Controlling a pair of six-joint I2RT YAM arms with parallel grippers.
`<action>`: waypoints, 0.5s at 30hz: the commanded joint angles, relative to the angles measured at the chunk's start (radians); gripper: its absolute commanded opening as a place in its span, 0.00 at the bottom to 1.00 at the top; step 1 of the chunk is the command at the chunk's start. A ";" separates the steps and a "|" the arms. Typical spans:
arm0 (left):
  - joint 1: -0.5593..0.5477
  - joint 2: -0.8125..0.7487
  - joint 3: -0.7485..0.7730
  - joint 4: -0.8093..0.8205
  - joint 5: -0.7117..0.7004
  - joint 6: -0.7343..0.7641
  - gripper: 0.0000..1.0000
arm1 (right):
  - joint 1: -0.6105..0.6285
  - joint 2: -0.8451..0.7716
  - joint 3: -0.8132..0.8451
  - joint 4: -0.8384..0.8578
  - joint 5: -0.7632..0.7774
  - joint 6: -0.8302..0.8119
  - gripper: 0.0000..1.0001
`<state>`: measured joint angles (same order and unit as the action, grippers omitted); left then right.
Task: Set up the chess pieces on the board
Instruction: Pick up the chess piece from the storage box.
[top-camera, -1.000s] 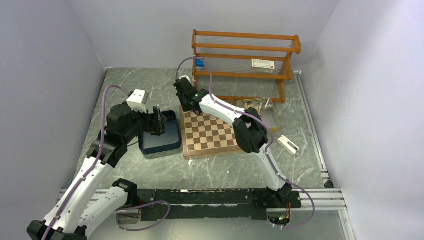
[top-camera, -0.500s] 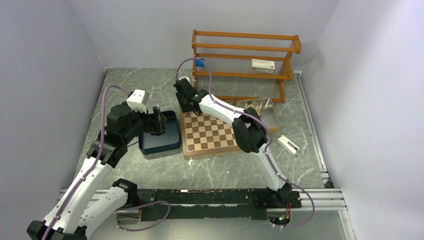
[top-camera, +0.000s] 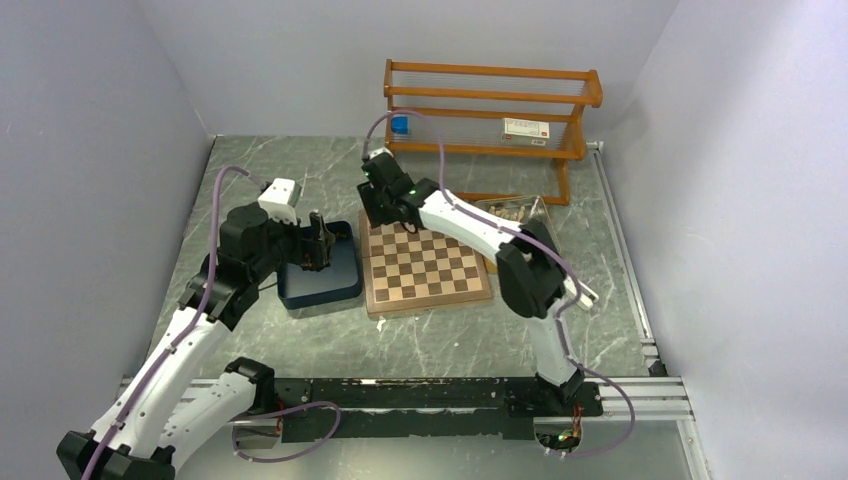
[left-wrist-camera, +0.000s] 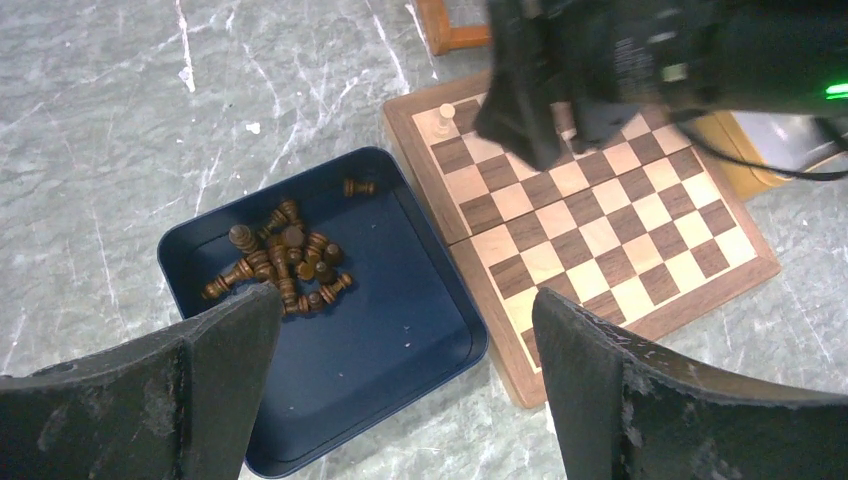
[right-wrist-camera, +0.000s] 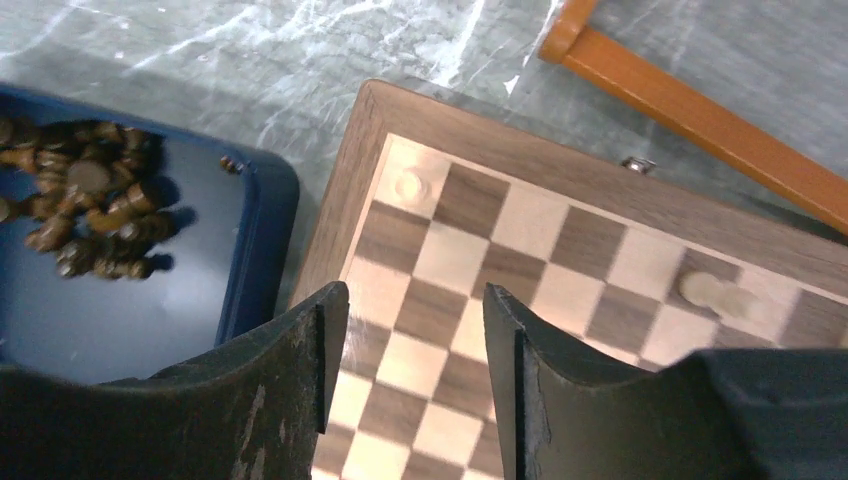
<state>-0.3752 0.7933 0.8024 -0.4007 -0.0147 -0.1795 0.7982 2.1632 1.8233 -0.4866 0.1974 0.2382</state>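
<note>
Barely begun: just two pale chess pieces (right-wrist-camera: 705, 290) seen on far row of the board (top-camera: 425, 275), dark pieces (left-wrist-camera: 285, 265) heaped in blue tray (left-wrist-camera: 390, 270) at its 9 o'clock, left gripper (left-wrist-camera: 405, 310) and right gripper (right-wrist-camera: 405, 300) both parted, empty.

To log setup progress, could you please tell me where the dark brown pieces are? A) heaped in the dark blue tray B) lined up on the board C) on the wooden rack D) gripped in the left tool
A: the dark brown pieces lie heaped in the dark blue tray, and none shows on the board.
</note>
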 joint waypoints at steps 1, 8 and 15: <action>-0.004 0.019 0.014 0.006 0.002 0.005 1.00 | -0.022 -0.194 -0.118 0.055 0.033 -0.026 0.56; -0.004 0.075 0.118 -0.027 -0.022 -0.033 1.00 | -0.116 -0.432 -0.318 0.070 0.058 -0.020 0.46; -0.004 0.110 0.117 0.044 -0.014 -0.055 1.00 | -0.287 -0.600 -0.528 0.076 0.101 -0.010 0.30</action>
<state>-0.3752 0.8917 0.9089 -0.4072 -0.0181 -0.2176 0.5995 1.6371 1.3975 -0.4217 0.2646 0.2234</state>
